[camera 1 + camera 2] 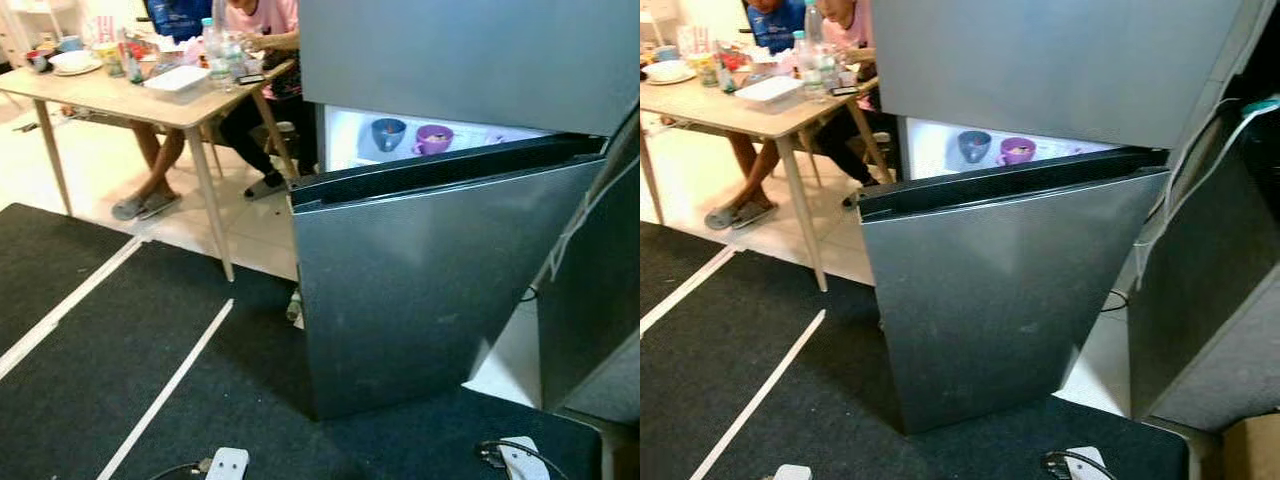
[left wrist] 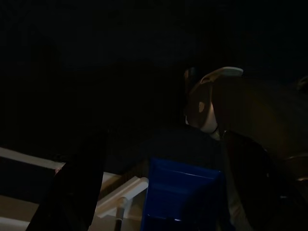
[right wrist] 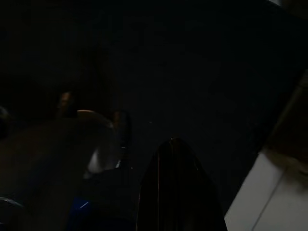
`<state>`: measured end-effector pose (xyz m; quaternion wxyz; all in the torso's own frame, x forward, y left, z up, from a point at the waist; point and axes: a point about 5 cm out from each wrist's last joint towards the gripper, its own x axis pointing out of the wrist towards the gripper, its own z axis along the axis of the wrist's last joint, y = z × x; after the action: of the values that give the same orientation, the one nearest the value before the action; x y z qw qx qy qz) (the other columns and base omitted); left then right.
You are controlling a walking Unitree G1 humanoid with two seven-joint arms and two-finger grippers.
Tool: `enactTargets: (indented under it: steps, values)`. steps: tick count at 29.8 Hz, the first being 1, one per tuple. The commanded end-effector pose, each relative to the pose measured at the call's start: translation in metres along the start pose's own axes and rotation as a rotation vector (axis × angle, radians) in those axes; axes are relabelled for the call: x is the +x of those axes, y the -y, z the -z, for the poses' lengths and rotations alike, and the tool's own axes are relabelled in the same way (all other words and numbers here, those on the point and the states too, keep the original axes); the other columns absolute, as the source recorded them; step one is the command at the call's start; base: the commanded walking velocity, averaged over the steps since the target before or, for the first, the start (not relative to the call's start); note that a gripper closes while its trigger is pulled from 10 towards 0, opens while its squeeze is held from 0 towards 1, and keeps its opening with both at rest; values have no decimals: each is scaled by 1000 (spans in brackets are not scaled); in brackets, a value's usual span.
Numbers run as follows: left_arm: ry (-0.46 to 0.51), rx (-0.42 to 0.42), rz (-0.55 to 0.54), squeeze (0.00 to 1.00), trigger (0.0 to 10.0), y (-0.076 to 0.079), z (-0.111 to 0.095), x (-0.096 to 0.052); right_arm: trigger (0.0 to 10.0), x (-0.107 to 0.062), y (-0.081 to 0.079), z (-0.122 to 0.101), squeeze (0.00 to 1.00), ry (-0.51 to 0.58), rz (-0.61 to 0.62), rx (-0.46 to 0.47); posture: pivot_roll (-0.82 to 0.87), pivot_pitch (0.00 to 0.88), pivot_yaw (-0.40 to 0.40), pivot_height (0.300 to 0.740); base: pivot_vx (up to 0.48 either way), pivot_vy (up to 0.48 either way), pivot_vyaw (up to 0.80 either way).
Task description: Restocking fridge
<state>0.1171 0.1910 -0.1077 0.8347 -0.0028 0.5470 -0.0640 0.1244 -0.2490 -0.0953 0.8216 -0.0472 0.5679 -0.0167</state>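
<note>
Long black tool fingers (image 3: 175, 187)

head cameras look down at fridge (image 1: 430, 280), wrist views dark

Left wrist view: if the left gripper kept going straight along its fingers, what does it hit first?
Probably the dark floor, which lies ahead of the dark finger of the left gripper. The view is very dark, so depth is unclear.
</note>
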Motion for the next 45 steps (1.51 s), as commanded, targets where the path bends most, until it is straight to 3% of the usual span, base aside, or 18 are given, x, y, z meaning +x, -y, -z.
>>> enactTargets:
  steps: [1, 25, 45]
  values:
    - [-3, -5, -10, 0, 10000, -1, 3, -1, 10000, 0, 0, -2, 0, 9, 12, 5, -36, 0, 14, 740, 0, 0, 0]
    - [-21, 56, 4, 0, 10000, 4, 4, 1, 10000, 1, -10, 7, 0, -19, 4, -33, -39, 0, 21, 740, 0, 0, 0]
    - [-29, 68, 7, 0, 10000, 2, 7, 0, 10000, 2, -15, 14, 0, -38, 0, -14, -45, 0, 33, 740, 0, 0, 0]
